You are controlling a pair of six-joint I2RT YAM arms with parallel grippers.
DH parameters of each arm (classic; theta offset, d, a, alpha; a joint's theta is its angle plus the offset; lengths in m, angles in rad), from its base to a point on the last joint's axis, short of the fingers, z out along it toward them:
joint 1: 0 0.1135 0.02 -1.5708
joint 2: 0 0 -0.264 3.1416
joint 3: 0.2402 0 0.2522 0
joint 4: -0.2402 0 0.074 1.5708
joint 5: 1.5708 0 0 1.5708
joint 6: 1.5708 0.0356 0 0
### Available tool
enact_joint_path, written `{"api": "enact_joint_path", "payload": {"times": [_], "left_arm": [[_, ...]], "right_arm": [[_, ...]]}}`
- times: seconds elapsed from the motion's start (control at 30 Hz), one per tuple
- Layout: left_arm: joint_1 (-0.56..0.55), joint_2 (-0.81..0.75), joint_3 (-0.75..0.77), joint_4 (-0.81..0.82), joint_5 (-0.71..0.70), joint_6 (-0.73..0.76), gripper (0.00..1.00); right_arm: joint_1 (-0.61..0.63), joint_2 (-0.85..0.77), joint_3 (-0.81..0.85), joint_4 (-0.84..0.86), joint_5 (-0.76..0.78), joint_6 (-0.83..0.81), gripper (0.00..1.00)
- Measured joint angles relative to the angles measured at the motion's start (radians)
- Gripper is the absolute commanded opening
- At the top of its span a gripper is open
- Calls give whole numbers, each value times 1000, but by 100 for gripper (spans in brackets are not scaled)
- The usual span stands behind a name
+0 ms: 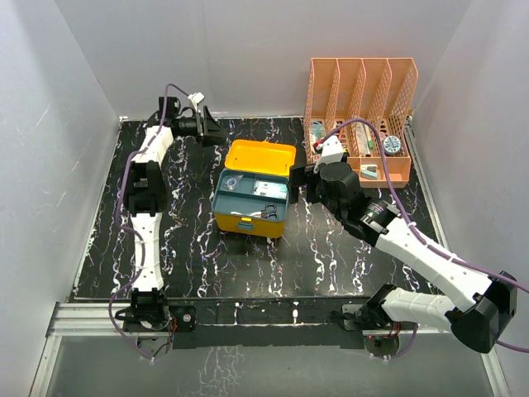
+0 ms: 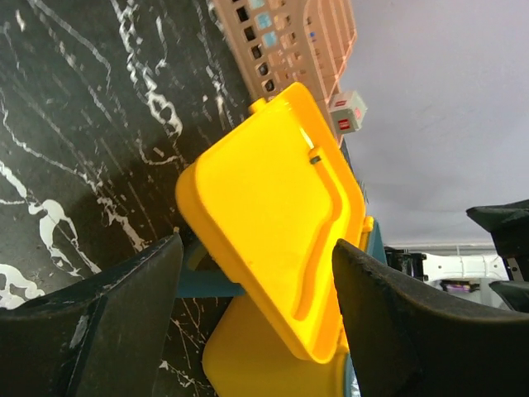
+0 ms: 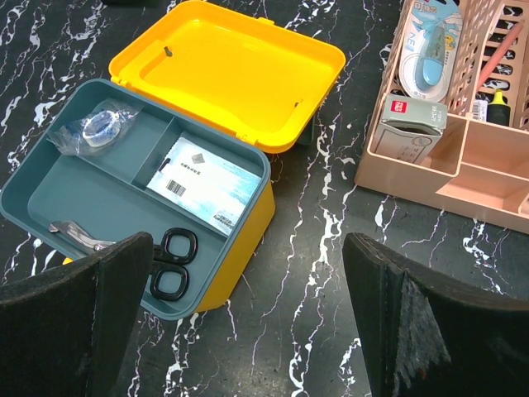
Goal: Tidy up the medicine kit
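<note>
Medicine kit [image 1: 248,222] sits near the middle of the table [image 1: 190,248], a bit toward the back. Its lid [image 1: 260,157] is swung open & leans rearward on its hinge. The teal tray [image 1: 235,203] sits in the top of the yellow box, uncovered.

Left gripper [image 1: 216,130] is at the back of the table, just left of the lid. Top view shows a small gap btwn them, so no contact as far as can be seen. Jaws are spread w/ nothing held. In the left wrist view its dark fingers [image 2: 99,322] frame the lid's yellow inner face, w/ the rack [image 2: 281,41] beyond.

Right gripper [image 1: 294,184] hangs just to the right of the kit, btwn it & the rack, above the table. Jaws stand wide apart, empty.

Tray contents, from the right wrist view:
- clear bag [image 3: 91,132] w/ a round item inside, in the small far-left compartment
- white packet [image 3: 202,178] w/ a barcode, in the compartment next to it
- black-handled scissors [image 3: 173,265] in the long near section, blades mostly hidden behind a finger; a bit of bright metal shows past it, can't tell if it's the blades

The orange rack stands at the right rear, apart from the kit. It holds a white box [image 3: 412,124], a blue & white carded item [image 3: 430,41] & other bits too small to name
</note>
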Motion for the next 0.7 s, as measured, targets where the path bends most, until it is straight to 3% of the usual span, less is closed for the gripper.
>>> {"api": "enact_joint_path", "payload": {"times": [0.3, 0.4, 0.5, 0.57, 0.7], "left_arm": [[-30, 105, -5, -15, 0, -40, 71], [-40, 106, -21, 84, 35, -121, 69], [-48, 95, -134, 365, 93, -322, 69], [-56, 98, -229, 650, 132, -576, 69], [-75, 128, -271, 1039, 198, -925, 68]], "right_arm": [[0, -16, 0, -6, 3, 1, 98], [0, -18, -5, -6, 4, 2, 98], [0, -21, -21, -12, 7, 5, 98], [0, -24, -33, -16, 7, 5, 98], [0, -32, -48, -27, 8, 5, 98]]}}
